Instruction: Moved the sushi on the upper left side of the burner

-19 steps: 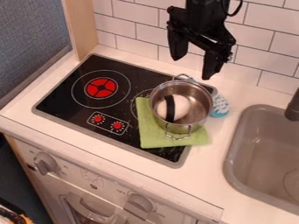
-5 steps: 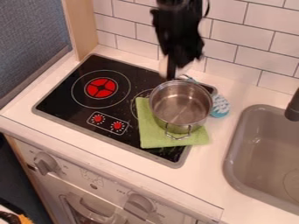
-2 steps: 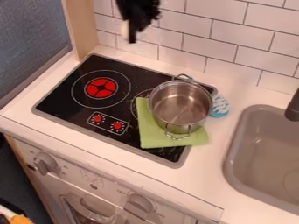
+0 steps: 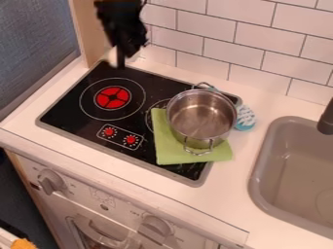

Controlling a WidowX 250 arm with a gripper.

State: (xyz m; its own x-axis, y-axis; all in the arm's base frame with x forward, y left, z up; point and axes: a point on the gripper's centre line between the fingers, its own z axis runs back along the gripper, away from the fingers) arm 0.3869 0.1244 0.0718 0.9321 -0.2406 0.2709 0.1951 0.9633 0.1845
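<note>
While the claw (image 4: 123,54) grips it near the stovetop (image 4: 68,109), the sushi (image 4: 112,58) looks light and soft, best pinched gently across its middle.

- camera view, one: high, slanted down
- facing: over stove top (image 4: 65,104), toward tiled wall (image 4: 218,48)
- range: near; sink (image 4: 286,180) cut by right edge
</note>
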